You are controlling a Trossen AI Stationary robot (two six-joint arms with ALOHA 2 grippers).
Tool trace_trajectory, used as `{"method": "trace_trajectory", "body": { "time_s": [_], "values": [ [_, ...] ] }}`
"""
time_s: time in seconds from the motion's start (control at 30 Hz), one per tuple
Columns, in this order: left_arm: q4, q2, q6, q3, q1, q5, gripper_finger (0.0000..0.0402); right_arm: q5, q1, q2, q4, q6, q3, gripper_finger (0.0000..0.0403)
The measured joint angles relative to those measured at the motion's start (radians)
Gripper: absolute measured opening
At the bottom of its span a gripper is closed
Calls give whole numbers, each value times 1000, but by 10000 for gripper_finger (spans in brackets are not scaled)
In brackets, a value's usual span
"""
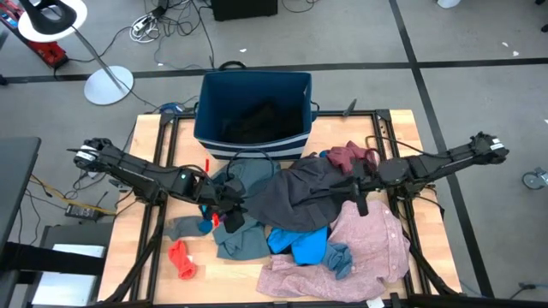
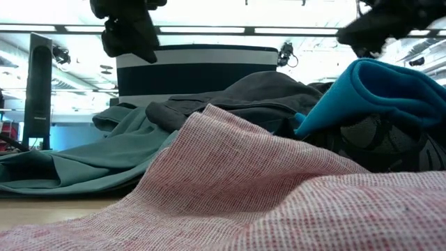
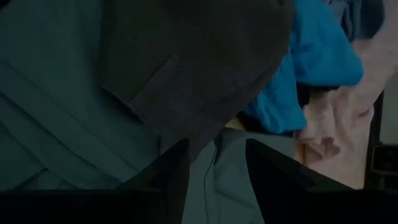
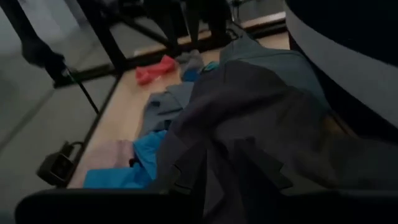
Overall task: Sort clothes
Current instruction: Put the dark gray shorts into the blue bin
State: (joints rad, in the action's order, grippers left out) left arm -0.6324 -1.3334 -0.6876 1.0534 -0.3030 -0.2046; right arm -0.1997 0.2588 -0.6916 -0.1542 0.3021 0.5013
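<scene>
Overhead, the clothes lay heaped across the centre and lower right of the table [image 1: 145, 257], just below the dark blue bin [image 1: 253, 107] at the frame's upper middle. The left gripper [image 1: 229, 207] hovered at the left edge of the dark grey garment [image 1: 295, 201], its fingers [image 3: 171, 171] parted above teal-grey fabric [image 1: 240, 239]. The right gripper [image 1: 355, 195] sat over the same garment's right edge; it was partly open. A large pink shirt [image 1: 360, 252] spread to the table's lower-right edge, with a bright blue piece [image 1: 300, 244] beside it. A small red piece [image 1: 181, 259] lay apart at lower left, bare wood around it
</scene>
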Motion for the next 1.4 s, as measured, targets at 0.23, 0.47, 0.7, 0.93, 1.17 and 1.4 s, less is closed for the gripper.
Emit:
{"method": "trace_trajectory", "body": {
  "time_s": [0.23,0.47,0.7,0.93,1.17,1.4],
  "values": [
    [-38,71,22,-52,-43,-1,163,2,2,-287,-250,-14,306,85],
    [1,323,-19,-223,-94,-47,163,3,21,-455,-442,189,565,82],
    [9,515,-20,-354,-106,-46,163,95,80,-583,-692,535,705,58],
    [11,572,-15,-401,-105,-42,163,145,179,-717,-728,761,711,19],
    [15,569,4,-401,-105,-42,163,96,157,-776,-738,803,711,3],
    [27,569,3,-401,-105,-42,163,93,71,-755,-689,657,711,31]
  ]
}}
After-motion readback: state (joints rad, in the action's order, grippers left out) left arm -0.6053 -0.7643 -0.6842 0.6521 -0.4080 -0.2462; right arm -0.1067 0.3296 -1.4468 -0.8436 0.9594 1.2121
